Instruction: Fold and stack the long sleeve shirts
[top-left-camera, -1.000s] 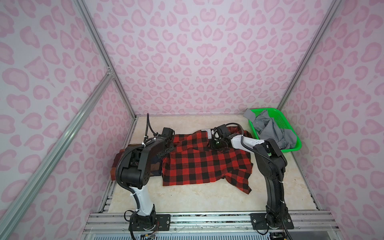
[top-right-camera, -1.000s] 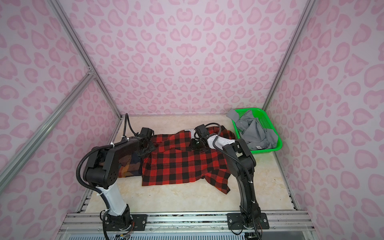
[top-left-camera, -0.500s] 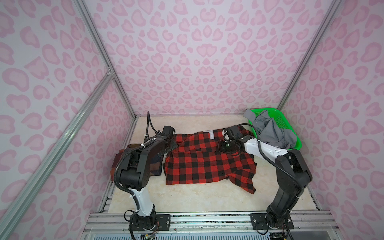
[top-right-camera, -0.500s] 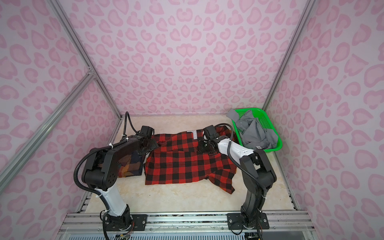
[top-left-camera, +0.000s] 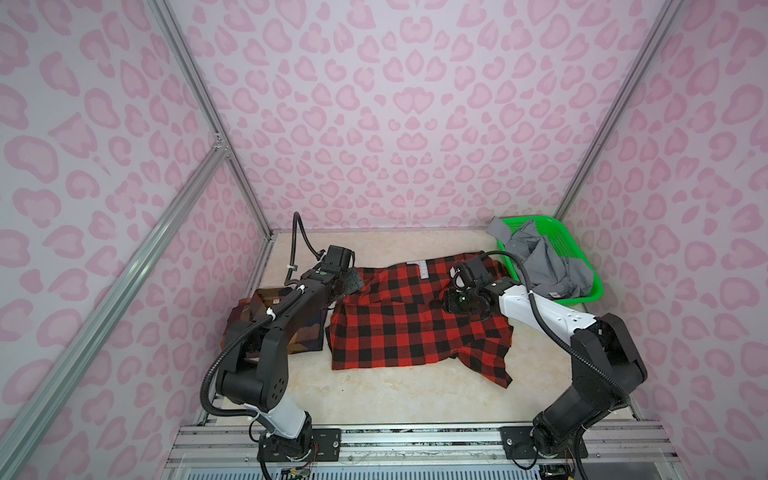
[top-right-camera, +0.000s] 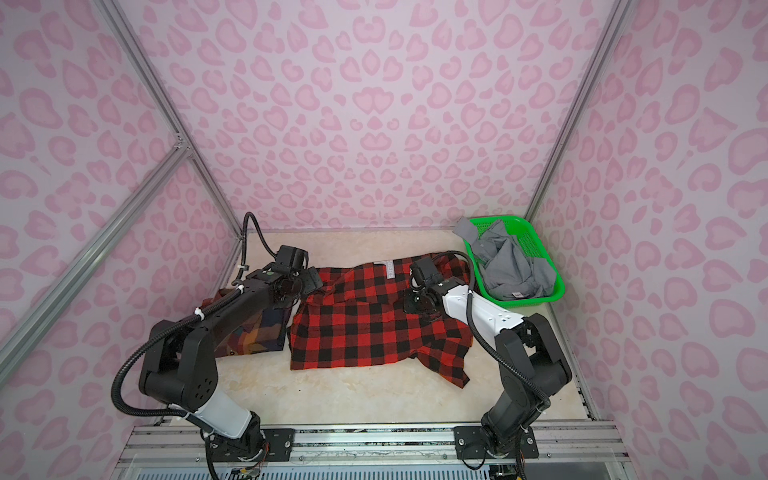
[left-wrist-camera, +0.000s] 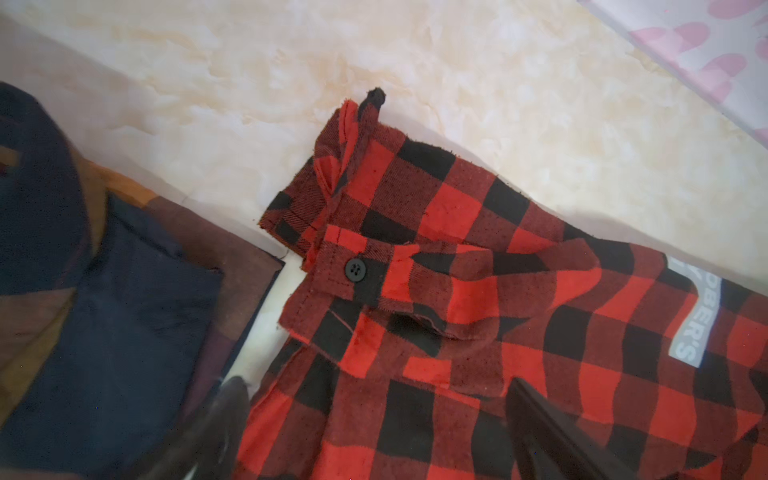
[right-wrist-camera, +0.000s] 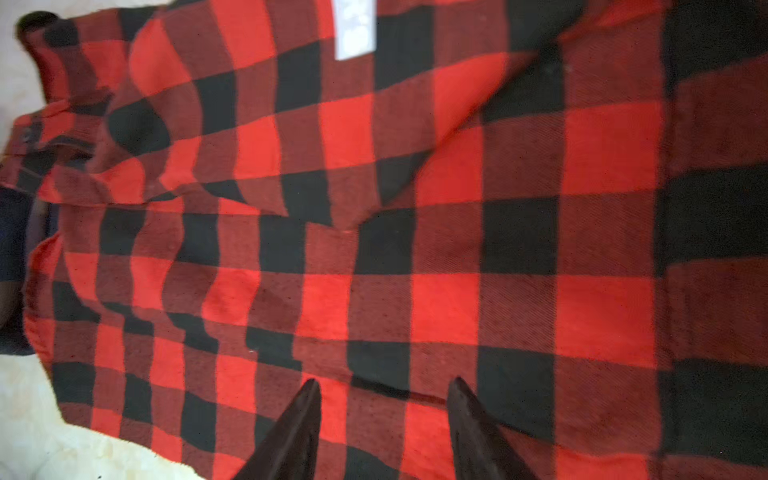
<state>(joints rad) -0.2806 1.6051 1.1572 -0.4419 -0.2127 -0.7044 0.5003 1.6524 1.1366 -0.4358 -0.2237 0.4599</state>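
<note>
While the left gripper (left-wrist-camera: 376, 380), newly spread wide, hangs over the 10 o'clock cuff (left-wrist-camera: 353, 270) of the red-and-black flannel (top-left-camera: 415, 328) and the right gripper (right-wrist-camera: 386, 382) hovers parted above its middle, elbow now dropped toward 4 o'clock, that flannel lies mid-table, dark plaid shirt (top-left-camera: 266, 299) at 9, grey shirt (top-left-camera: 548, 266) in the green basket (top-left-camera: 590, 291) at 2, bare tabletop (top-left-camera: 395, 395) at 6.

Robot lab test cell indicated: beige marble-look tabletop (top-left-camera: 395, 395) enclosed by pink blotch-print wall panels (top-left-camera: 395, 124) and silver aluminium-profile frame posts (top-left-camera: 220, 143).
</note>
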